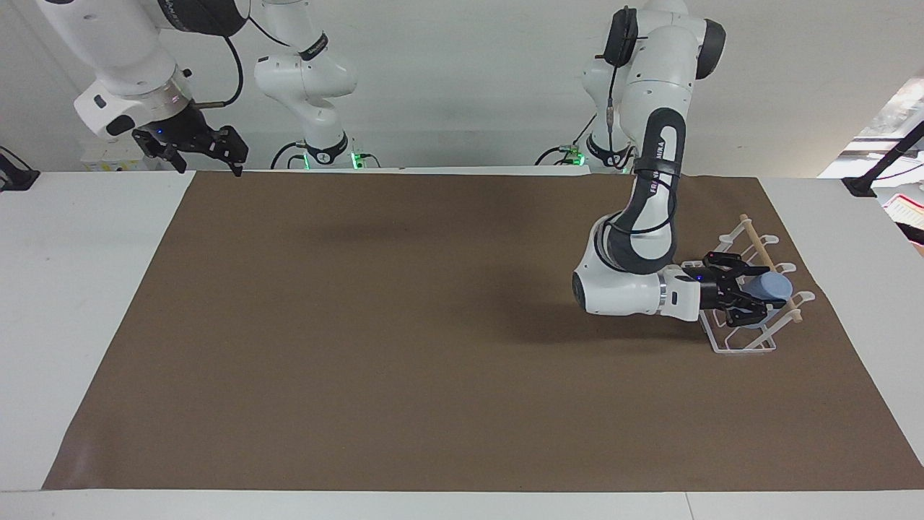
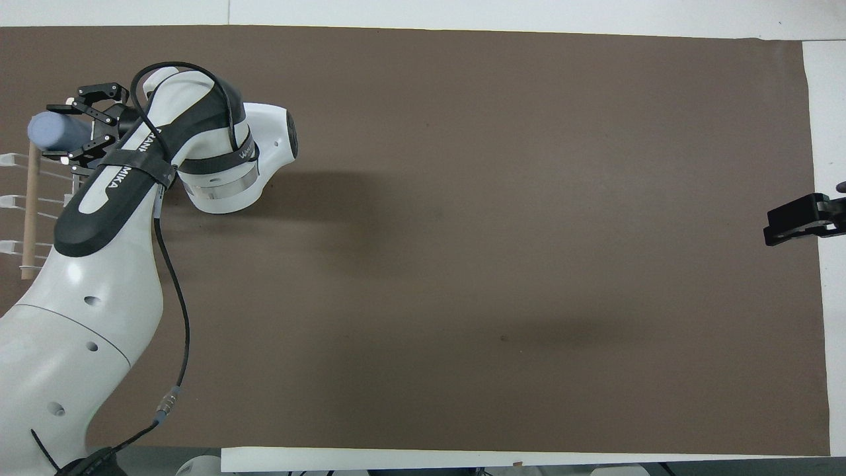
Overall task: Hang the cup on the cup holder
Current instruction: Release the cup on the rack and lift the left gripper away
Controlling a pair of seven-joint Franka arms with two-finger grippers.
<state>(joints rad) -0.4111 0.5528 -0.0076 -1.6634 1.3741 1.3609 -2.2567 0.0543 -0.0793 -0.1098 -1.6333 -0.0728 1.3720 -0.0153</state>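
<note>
The light blue cup [image 1: 771, 288] is upside down in my left gripper [image 1: 745, 293], which is shut on its rim end. The cup is low among the slanted prongs of the white wire cup holder [image 1: 751, 345], its upper end above the wooden dowel [image 1: 758, 247]; I cannot tell whether it rests on a prong. In the overhead view the cup [image 2: 47, 129] and left gripper [image 2: 74, 131] are over the holder's end farther from the robots, and its dowel [image 2: 30, 211] shows there. My right gripper [image 1: 209, 153] waits, open and empty, raised over the right arm's end of the table.
A brown mat [image 1: 433, 325] covers most of the white table [image 1: 72, 289]. The cup holder stands on the mat at the left arm's end. The right gripper's tip [image 2: 793, 223] shows at the mat's edge in the overhead view.
</note>
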